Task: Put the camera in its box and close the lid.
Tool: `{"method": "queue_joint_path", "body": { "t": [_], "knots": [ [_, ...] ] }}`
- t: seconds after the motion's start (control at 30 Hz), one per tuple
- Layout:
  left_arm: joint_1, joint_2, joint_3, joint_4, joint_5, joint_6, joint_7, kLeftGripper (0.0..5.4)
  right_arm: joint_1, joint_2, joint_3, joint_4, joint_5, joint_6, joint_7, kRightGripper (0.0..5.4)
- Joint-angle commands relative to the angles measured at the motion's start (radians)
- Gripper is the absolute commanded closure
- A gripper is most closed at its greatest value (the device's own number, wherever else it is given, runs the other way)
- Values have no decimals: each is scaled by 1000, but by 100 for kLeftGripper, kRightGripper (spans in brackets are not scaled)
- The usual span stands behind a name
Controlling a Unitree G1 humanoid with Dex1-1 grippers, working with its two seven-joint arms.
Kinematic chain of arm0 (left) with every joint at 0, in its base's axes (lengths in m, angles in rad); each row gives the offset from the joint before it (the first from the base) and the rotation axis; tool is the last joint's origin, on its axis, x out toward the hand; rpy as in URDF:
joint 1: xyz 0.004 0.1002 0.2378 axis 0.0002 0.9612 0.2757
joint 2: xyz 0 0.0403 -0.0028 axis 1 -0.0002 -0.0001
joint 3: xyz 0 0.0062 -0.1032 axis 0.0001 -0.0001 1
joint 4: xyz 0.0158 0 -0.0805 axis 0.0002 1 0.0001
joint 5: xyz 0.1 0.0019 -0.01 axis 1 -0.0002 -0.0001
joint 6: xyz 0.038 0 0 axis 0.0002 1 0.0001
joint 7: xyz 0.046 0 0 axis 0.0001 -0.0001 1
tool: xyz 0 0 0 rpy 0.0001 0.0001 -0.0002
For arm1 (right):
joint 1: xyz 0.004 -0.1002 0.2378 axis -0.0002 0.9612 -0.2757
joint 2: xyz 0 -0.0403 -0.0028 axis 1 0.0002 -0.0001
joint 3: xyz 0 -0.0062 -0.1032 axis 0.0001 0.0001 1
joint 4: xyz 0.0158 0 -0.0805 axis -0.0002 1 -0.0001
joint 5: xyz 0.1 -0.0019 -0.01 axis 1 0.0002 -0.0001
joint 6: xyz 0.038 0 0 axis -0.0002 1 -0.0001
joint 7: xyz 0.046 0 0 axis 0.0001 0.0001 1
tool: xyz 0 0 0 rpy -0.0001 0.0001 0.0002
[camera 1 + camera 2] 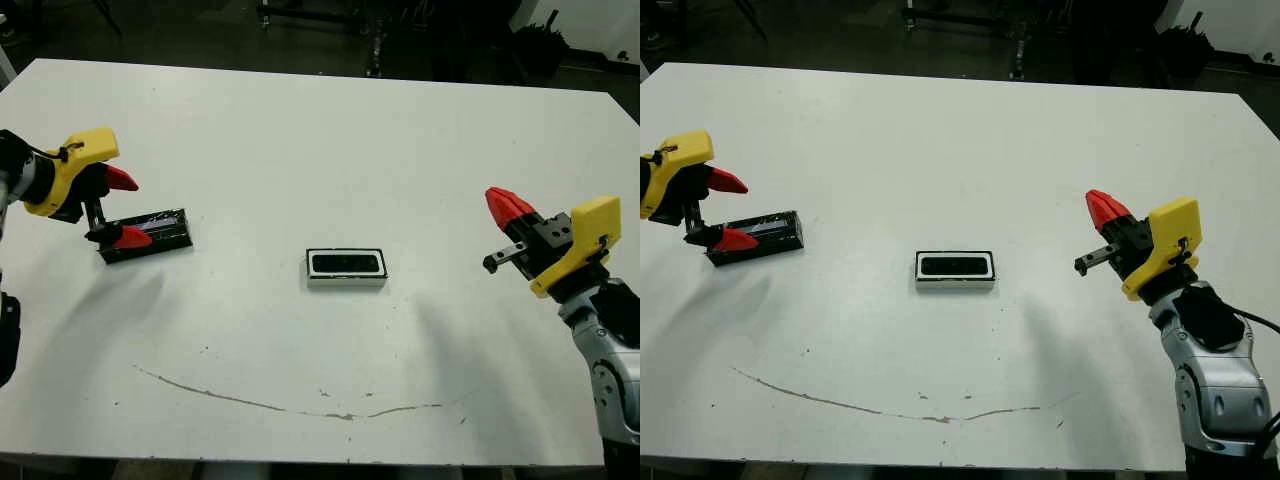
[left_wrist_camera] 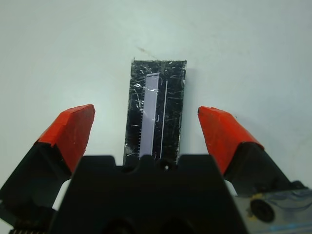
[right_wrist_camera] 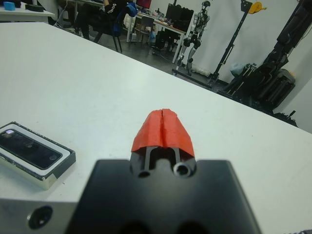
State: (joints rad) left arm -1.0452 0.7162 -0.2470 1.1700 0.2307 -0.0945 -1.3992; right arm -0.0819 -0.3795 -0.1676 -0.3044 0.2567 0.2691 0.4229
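The box (image 1: 346, 284), a small white-lined tray, sits at the table's middle. The slim black camera (image 1: 346, 264) lies inside it, as the right wrist view also shows: box (image 3: 53, 170), camera (image 3: 27, 147). The lid (image 1: 165, 228), a glossy black panel with a pale streak, lies flat at the table's left. My left gripper (image 1: 128, 208) is open and straddles the lid's near end; in the left wrist view the lid (image 2: 156, 109) lies between the red fingertips (image 2: 73, 127) without touching them. My right gripper (image 1: 505, 205) hovers shut and holds nothing, to the right of the box.
A thin brown scratch (image 1: 290, 405) curves across the white table (image 1: 330, 140) near its front edge. Past the far edge are dark floor and equipment stands (image 3: 202, 29).
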Motion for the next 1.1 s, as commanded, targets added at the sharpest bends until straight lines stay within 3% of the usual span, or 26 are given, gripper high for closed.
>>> {"method": "queue_joint_path", "body": {
  "t": [0.03, 1.1],
  "knots": [
    [-1, -6, -11, -6, 10, -2, -21, 1, 12, -16, -5, -4, -5, -1, 0, 540],
    [18, -65, -79, 80, 98, -40, 52, 1, 31, -33, -25, -6, 8, -20, 38, 540]
  ]
}}
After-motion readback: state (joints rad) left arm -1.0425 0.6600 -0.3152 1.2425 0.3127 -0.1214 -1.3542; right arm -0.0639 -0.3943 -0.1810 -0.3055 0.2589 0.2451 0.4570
